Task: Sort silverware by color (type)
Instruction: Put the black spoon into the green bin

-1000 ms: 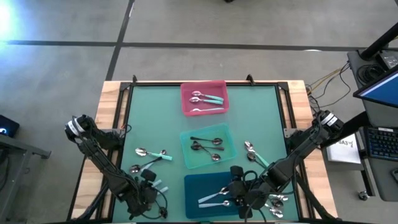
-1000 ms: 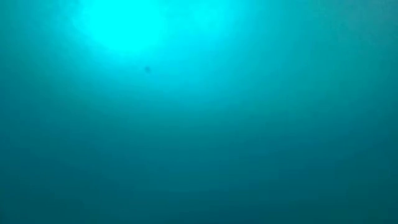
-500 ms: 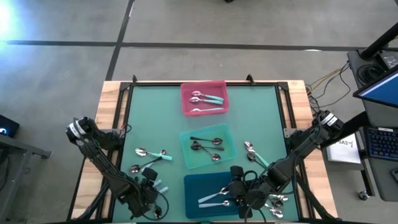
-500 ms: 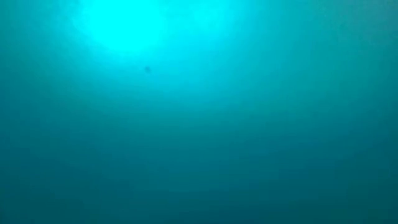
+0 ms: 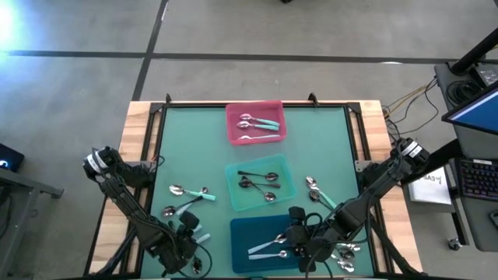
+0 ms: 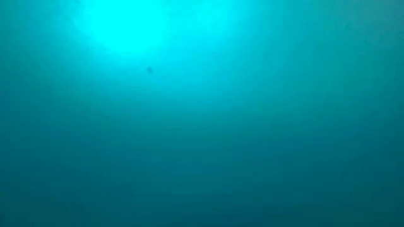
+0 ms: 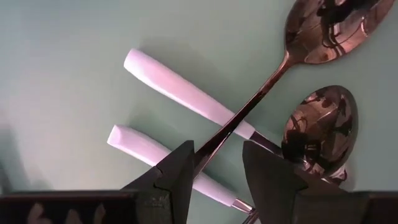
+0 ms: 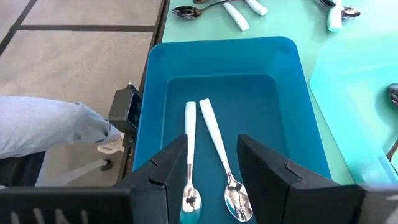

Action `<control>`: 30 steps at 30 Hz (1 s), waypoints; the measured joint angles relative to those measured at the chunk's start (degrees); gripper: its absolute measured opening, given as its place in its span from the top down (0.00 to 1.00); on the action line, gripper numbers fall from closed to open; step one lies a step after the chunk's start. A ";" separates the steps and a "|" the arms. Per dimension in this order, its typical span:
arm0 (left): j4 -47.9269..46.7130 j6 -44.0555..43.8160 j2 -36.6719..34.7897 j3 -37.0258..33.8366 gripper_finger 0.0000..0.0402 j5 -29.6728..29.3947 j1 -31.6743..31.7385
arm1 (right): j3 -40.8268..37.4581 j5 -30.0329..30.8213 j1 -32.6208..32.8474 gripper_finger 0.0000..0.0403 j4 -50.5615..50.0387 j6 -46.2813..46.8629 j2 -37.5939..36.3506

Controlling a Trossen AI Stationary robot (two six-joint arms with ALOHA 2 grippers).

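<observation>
Down low, the left hand, fingers apart, straddles a dark-handled spoon.

Small shiny-bowled spoons lie sorted in three trays (others loose on the table).

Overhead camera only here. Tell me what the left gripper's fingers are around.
Observer: The left gripper straddles a dark-handled spoon, fingers apart on either side of its handle.
Operator: Report what lies under that spoon.
Observer: Two pale-handled spoons; the dark handle crosses over them.
Operator: Now the right gripper.
Observer: The right gripper is open and empty above the dark-teal tray, where two pale spoons lie side by side.
</observation>
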 joint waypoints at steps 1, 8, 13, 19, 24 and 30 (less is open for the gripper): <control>0.06 0.51 0.04 -0.02 0.69 -0.02 0.00 | 0.00 0.00 0.00 0.67 0.00 0.00 0.00; -0.11 5.26 1.64 -0.52 0.69 -0.04 0.82 | 0.00 0.00 0.00 0.67 0.02 0.00 0.00; -0.19 8.20 3.77 -0.20 0.69 0.36 1.63 | 0.00 0.00 0.00 0.67 0.06 0.00 0.00; -0.14 9.45 4.14 -0.22 0.76 3.06 1.81 | 0.00 0.00 0.00 0.67 0.02 -0.02 0.00; 0.13 5.51 3.85 -0.20 0.90 3.74 1.84 | 0.00 0.00 0.00 0.67 0.00 -0.07 0.00; -0.48 2.10 3.92 0.37 0.96 3.71 1.83 | 0.00 0.00 0.00 0.67 -0.02 -0.15 0.00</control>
